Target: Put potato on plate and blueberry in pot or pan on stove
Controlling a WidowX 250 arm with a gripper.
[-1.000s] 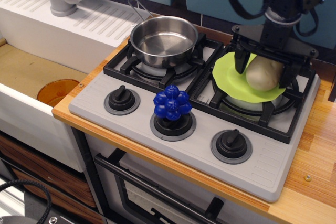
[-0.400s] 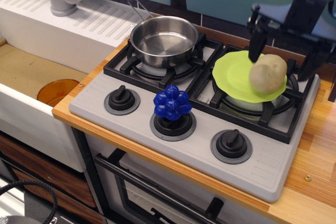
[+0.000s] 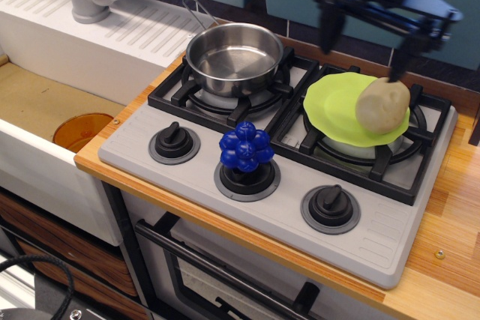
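Potato sits on the right side of the lime-green plate, which rests on the stove's right burner. The claw hangs above, fingers spread wide, gripping nothing. Blueberry perches on the middle knob. The steel pot waits on the left burner.
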